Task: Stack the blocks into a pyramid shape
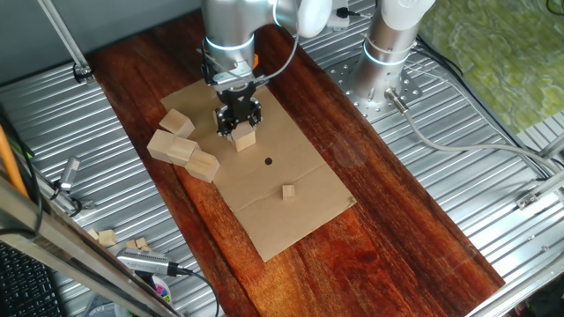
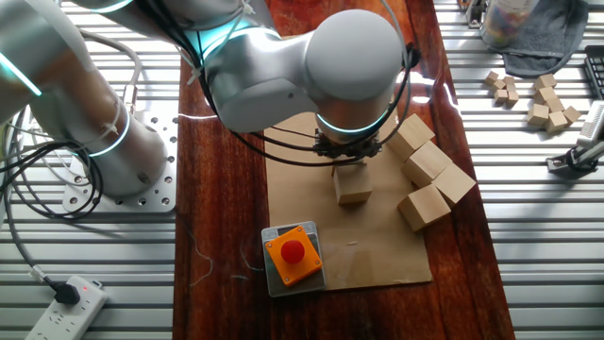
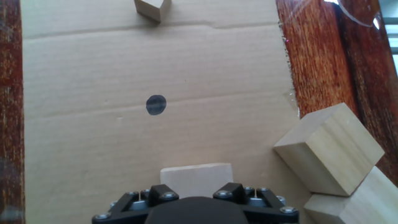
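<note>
My gripper (image 1: 239, 126) stands over the middle of the cardboard sheet (image 1: 300, 220), its jaws closed on the sides of a pale wooden block (image 1: 244, 139) that rests on or just above the sheet. The block also shows in the other fixed view (image 2: 352, 183) and at the bottom of the hand view (image 3: 196, 173); the fingertips there are hidden. Several more pale blocks lie in a loose cluster beside it (image 1: 173, 146), (image 2: 427, 162), (image 3: 329, 149), apart from the held one.
A black dot (image 3: 156, 104) marks the cardboard ahead of the held block. A tiny wooden cube (image 1: 288, 191) lies farther on. An orange block with a red button (image 2: 293, 253) sits at the sheet's edge. Small loose cubes (image 2: 547, 104) lie on the metal table.
</note>
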